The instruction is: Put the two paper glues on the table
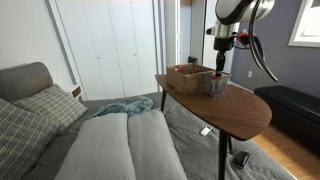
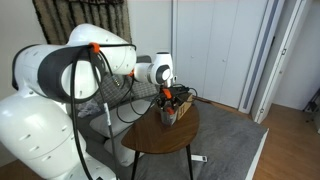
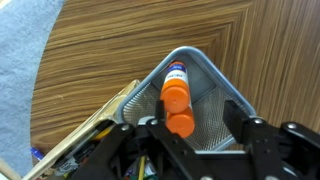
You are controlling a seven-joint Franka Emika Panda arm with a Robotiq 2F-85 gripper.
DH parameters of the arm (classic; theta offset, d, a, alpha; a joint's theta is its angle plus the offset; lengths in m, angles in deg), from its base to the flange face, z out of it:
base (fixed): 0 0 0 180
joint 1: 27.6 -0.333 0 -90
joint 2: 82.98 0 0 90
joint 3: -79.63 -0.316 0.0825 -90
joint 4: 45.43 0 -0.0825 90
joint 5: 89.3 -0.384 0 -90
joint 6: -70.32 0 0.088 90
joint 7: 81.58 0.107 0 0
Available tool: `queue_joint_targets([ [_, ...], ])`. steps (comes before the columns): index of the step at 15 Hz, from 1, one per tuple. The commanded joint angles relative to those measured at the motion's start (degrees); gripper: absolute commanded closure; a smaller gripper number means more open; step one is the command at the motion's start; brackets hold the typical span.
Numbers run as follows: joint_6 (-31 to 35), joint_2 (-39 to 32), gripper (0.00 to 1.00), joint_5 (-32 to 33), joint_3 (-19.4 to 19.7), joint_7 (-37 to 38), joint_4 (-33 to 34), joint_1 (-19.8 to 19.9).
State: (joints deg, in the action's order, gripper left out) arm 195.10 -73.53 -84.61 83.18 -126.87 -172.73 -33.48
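Two paper glues, white bottles with orange caps (image 3: 175, 95) (image 3: 181, 124), stand side by side inside the grey mesh cup (image 3: 216, 88). The cup stands on the dark-brown wooden table (image 3: 130, 50). My gripper (image 3: 198, 112) is open directly above the cup. Its left finger is close beside the nearer orange cap and its right finger is over the cup's right side. In both exterior views the gripper (image 1: 221, 62) (image 2: 166, 96) points down at the cup (image 1: 217, 84) (image 2: 171, 114) on the table (image 1: 245, 108) (image 2: 160, 138). The orange caps are discernible there.
A wooden box (image 1: 187, 76) holding pens and other items sits against the cup, and shows in the wrist view (image 3: 80, 148). A grey sofa with cushions (image 1: 120, 145) and a blue cloth (image 1: 125, 105) lie beside the table. A dark bench (image 1: 295, 105) stands beyond it.
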Motion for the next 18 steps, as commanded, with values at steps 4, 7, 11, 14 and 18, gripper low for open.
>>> queue_joint_targets([
  [4,0.82,-1.86,0.40,-1.55,-0.71,-1.95,1.35,0.80],
  [7,0.83,-1.85,0.41,-1.36,-0.71,-1.81,1.54,0.88],
  [11,0.58,-1.61,0.40,-0.92,-0.74,-1.67,1.61,1.00],
  [14,0.56,-1.30,0.40,-0.79,-0.75,-1.67,1.50,1.05],
  [18,0.64,-1.02,0.40,-0.74,-0.70,-1.69,1.67,1.19],
])
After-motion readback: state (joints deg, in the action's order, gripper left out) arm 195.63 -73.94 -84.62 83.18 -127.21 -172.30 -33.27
